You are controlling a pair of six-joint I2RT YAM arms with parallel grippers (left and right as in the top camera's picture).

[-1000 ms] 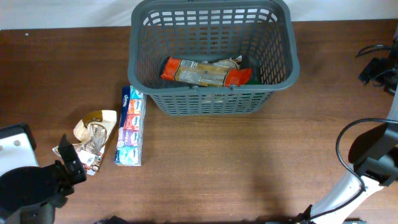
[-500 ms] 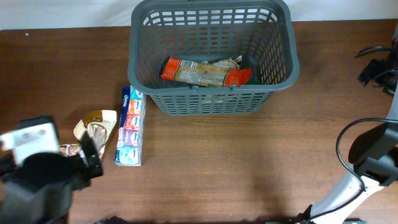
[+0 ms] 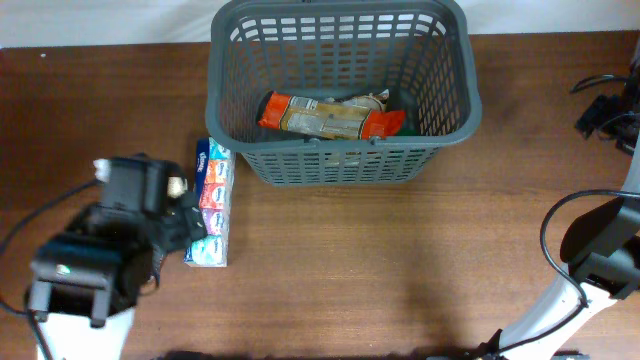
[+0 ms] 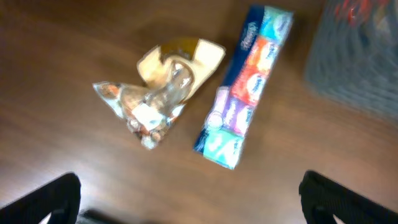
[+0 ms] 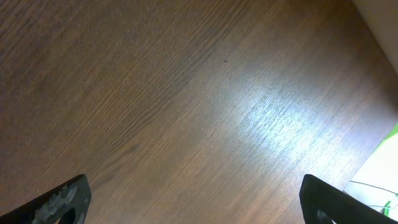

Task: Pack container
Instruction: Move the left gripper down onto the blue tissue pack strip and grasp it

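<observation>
The dark grey basket (image 3: pixel 340 160) stands at the back middle of the table, with an orange snack packet (image 3: pixel 330 117) inside. A long pack of tissue packets (image 3: pixel 210 205) lies left of it. My left gripper (image 4: pixel 193 202) is open and empty, hovering above the table just short of a clear snack bag (image 4: pixel 155 99) and the tissue pack (image 4: pixel 245 87). In the overhead view my left arm (image 3: pixel 110 240) hides the snack bag. A blurred corner of the basket (image 4: pixel 357 68) shows in the left wrist view. My right gripper (image 5: pixel 196 199) is open and empty over bare wood.
The right arm's base and cables (image 3: pixel 600 260) stand at the table's right edge. The table is dark brown wood (image 3: pixel 400 270). A pale wall or floor strip (image 5: pixel 385 37) shows beyond the table edge in the right wrist view.
My left arm has moved from the front left corner up and to the right, now over the snack bag beside the tissue pack. The right arm has not moved.
</observation>
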